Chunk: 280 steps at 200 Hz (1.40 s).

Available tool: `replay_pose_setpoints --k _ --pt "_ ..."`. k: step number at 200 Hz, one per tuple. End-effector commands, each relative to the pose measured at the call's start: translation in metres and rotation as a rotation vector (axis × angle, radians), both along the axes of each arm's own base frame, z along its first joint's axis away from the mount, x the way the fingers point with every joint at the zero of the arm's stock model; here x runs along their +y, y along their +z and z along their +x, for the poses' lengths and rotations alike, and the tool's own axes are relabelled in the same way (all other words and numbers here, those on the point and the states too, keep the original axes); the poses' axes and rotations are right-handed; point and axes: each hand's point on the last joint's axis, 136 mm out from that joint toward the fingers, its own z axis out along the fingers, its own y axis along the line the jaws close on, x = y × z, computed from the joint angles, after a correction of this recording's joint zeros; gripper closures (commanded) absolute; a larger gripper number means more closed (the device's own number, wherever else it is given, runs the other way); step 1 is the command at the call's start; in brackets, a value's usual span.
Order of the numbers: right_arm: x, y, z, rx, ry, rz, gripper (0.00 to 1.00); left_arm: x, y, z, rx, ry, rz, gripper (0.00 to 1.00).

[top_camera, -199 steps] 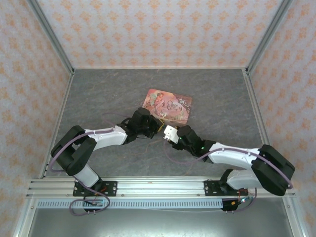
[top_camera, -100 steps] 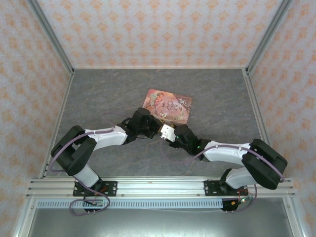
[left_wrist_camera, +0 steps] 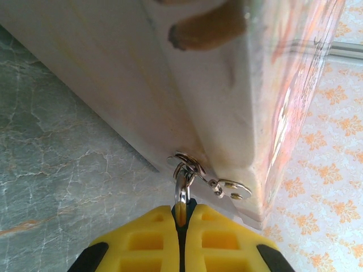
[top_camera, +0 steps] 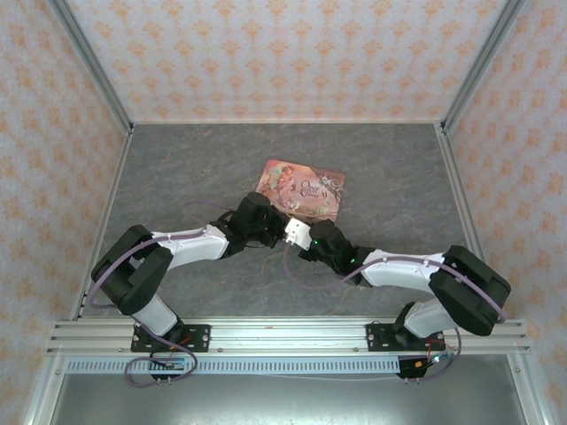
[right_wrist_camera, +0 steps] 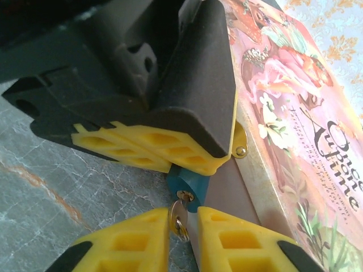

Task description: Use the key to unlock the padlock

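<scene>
Tiny blue-teal padlock point(right_wrist_camera: 187, 182), pressed against the pink tin's side, partly hidden; small brassy key point(right_wrist_camera: 179, 215) at its lower face, hanging downward.

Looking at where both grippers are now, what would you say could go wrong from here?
The key sits in the padlock, with the right gripper still closing on only its thin head, so it may slip when turned. The left gripper holds the lock by its shackle, so the body might twist along. The pink tin lies close beside both and could be nudged.
</scene>
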Motion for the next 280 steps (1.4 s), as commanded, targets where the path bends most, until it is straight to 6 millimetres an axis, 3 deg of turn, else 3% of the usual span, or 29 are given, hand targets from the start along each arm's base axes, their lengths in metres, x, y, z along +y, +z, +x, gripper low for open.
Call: replay_pose_setpoints --k 1,47,88,152,205,256,280 --pt "0.007 0.013 0.008 -0.027 -0.028 0.050 0.83 -0.014 0.031 0.007 -0.053 -0.014 -0.076 0.95" --pt "0.011 0.012 0.011 -0.028 -0.037 0.067 0.86 -0.015 0.031 0.007 -0.049 -0.017 -0.075 0.95" --pt "0.011 0.011 0.015 -0.019 -0.066 0.085 1.00 -0.015 0.031 0.007 -0.050 -0.018 -0.076 0.95" --pt "0.010 0.019 0.019 0.067 -0.163 0.250 1.00 -0.014 0.027 0.007 -0.042 -0.018 -0.071 0.95" --pt "0.012 0.010 0.017 0.148 -0.184 0.334 1.00 -0.013 0.024 0.006 -0.041 -0.017 -0.056 0.95" --pt "0.009 -0.004 0.008 0.280 -0.237 0.390 1.00 -0.004 0.017 0.005 -0.051 -0.006 -0.012 0.68" --pt "0.008 -0.009 0.005 0.338 -0.267 0.452 1.00 0.004 0.015 0.002 -0.052 -0.001 0.020 0.64"
